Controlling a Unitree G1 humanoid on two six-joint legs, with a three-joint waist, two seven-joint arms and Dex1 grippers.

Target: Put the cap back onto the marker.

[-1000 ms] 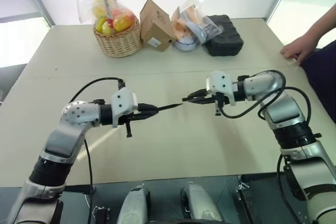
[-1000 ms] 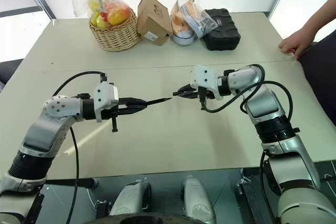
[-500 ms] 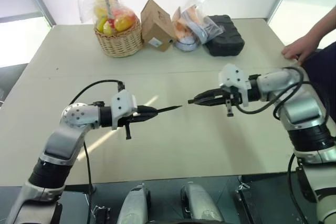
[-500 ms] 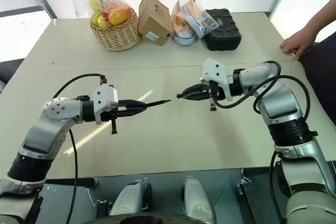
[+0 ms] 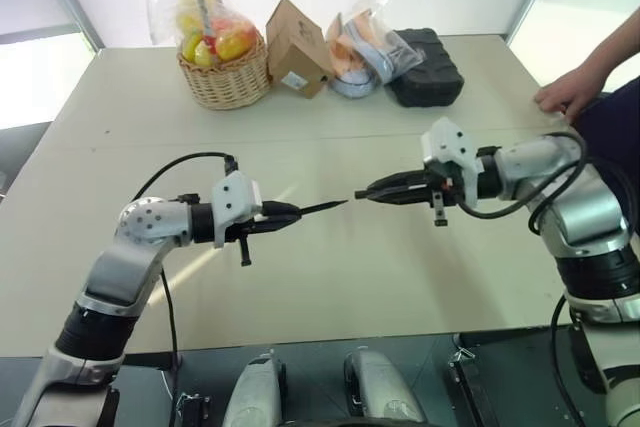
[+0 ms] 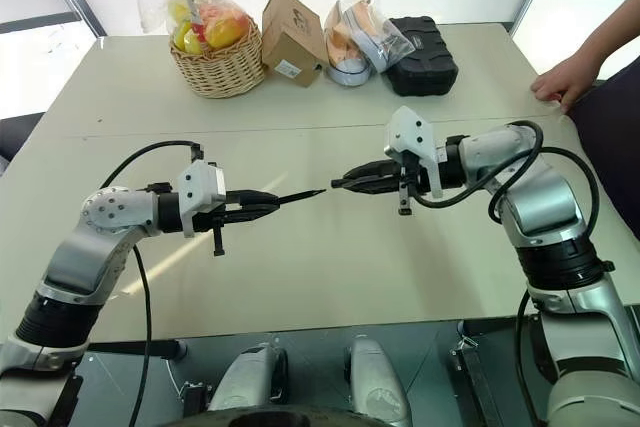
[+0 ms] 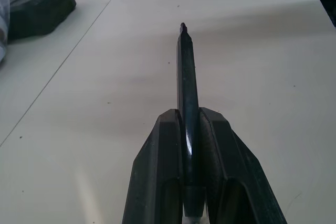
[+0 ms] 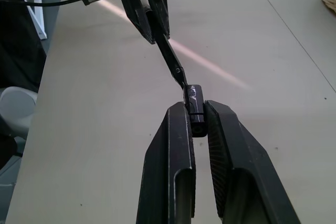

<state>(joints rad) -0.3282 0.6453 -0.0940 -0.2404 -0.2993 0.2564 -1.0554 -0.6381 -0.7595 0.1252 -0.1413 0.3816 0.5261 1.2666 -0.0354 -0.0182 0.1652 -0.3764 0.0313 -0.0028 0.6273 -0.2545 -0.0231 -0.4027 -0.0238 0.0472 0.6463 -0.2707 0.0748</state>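
Above the table (image 5: 330, 277), well in front of the basket (image 5: 225, 77): left gripper (image 5: 285, 217) clamped on the marker (image 5: 322, 208), rear of the barrel pinched between the fingers (image 7: 163, 171), tapered tip jutting out toward the right gripper (image 5: 385, 190). Right gripper closed on the cap (image 8: 194, 103), gripped at the fingertips, partly protruding. Cap just off the marker tip, small gap between, roughly in line.

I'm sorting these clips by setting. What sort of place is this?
Probably a lab or office test area, not a home: a large plain table set with mixed props, a fruit basket, a cardboard box and a black case, with a person's hand resting at its edge.
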